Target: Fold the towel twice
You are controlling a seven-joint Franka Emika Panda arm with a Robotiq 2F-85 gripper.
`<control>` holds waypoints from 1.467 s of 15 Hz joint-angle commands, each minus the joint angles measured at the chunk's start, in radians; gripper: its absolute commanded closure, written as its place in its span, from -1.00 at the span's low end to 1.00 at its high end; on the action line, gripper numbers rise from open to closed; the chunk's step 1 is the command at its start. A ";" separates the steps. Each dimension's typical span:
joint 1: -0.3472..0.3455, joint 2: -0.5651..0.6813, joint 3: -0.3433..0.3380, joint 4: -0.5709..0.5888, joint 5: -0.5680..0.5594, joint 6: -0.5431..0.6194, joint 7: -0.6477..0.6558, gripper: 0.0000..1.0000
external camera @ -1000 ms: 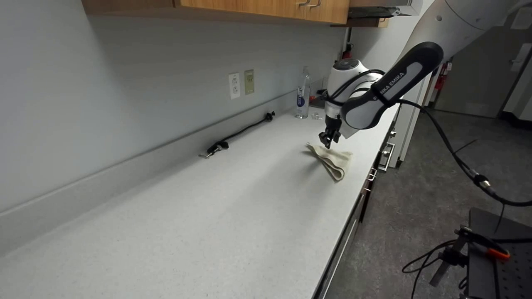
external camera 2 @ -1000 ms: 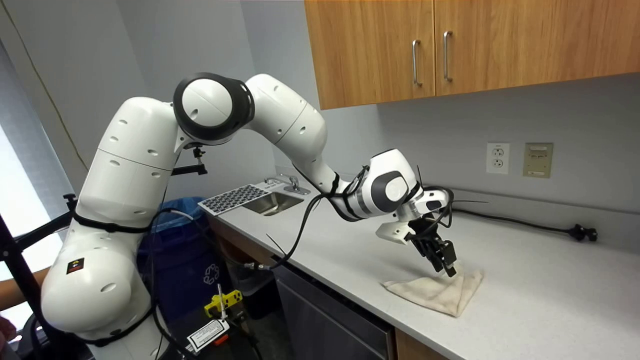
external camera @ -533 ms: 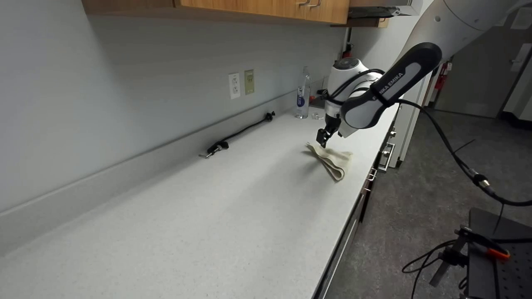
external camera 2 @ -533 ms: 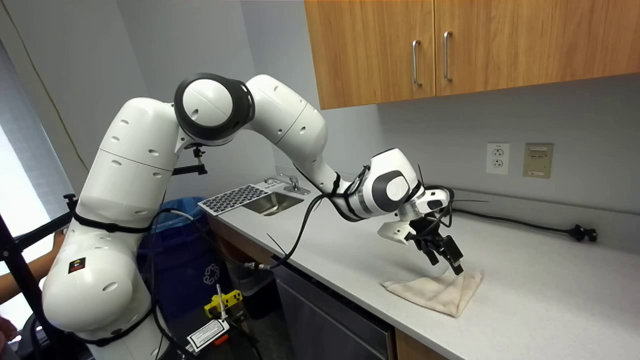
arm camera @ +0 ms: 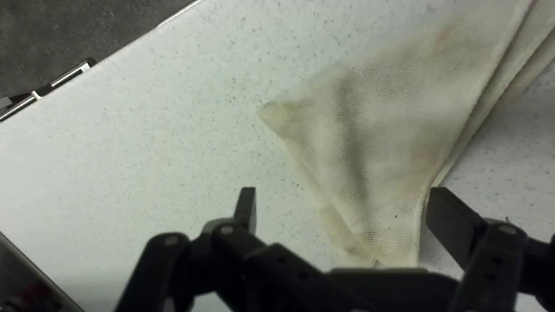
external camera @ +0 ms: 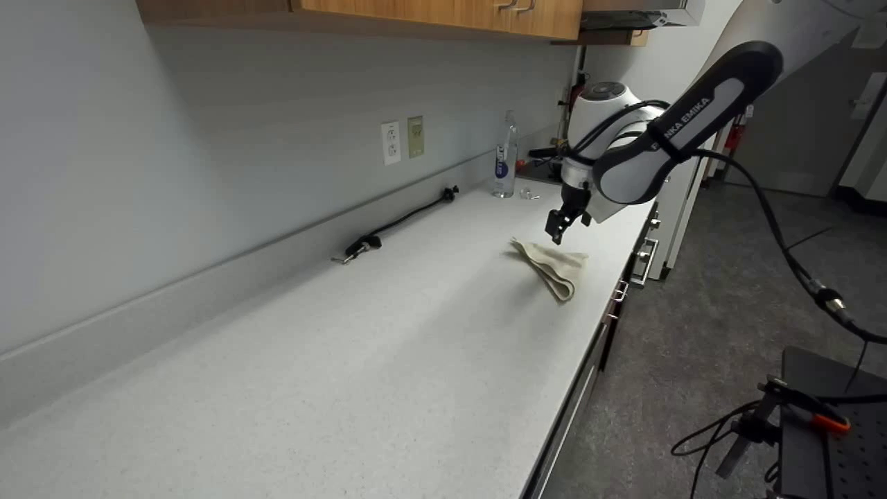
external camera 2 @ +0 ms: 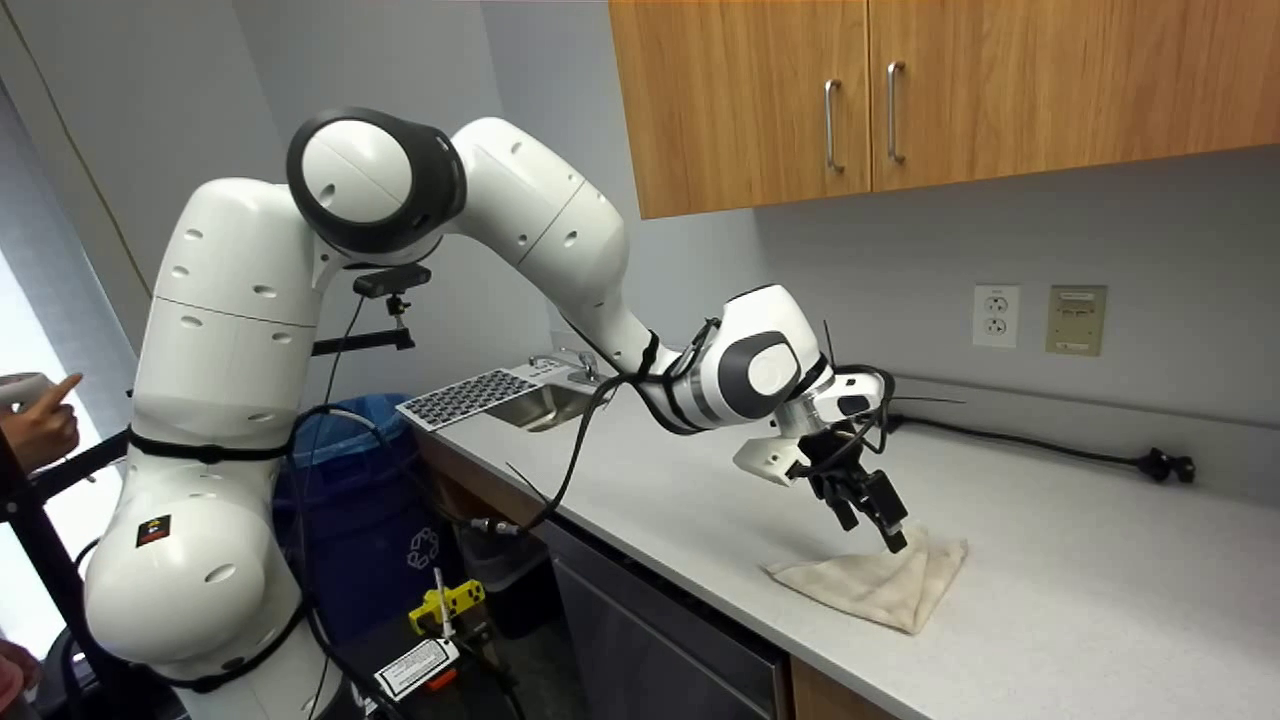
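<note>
Jaws: mine stand wide apart on the black two-fingered gripper (arm camera: 340, 203).
Below jaws: cream, roughly triangular cloth towel (arm camera: 399, 130), faintly brown-blotched, rumpled, folded edges stacked along one side; no contact with my fingers.
Under towel: long, speckled grey-white counter (external camera: 312, 388).
Farther off: clear plastic bottle (external camera: 506, 166), blue-labelled, upright.
Overhead: brown wooden cupboards (external camera 2: 740, 110), both exterior views.
</note>
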 commanded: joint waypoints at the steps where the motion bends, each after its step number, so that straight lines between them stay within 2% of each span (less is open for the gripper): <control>1: -0.030 -0.210 0.037 -0.175 0.041 -0.026 -0.116 -1.00; 4: -0.063 -0.341 0.076 -0.259 0.094 -0.027 -0.211 -1.00; 9: -0.099 -0.496 0.155 -0.347 0.273 -0.046 -0.373 -1.00; 16: -0.086 -0.615 0.181 -0.424 0.473 -0.094 -0.506 -1.00; 17: -0.093 -0.546 0.189 -0.379 0.411 -0.069 -0.445 -1.00; 22: -0.091 -0.582 0.187 -0.404 0.439 -0.081 -0.467 -1.00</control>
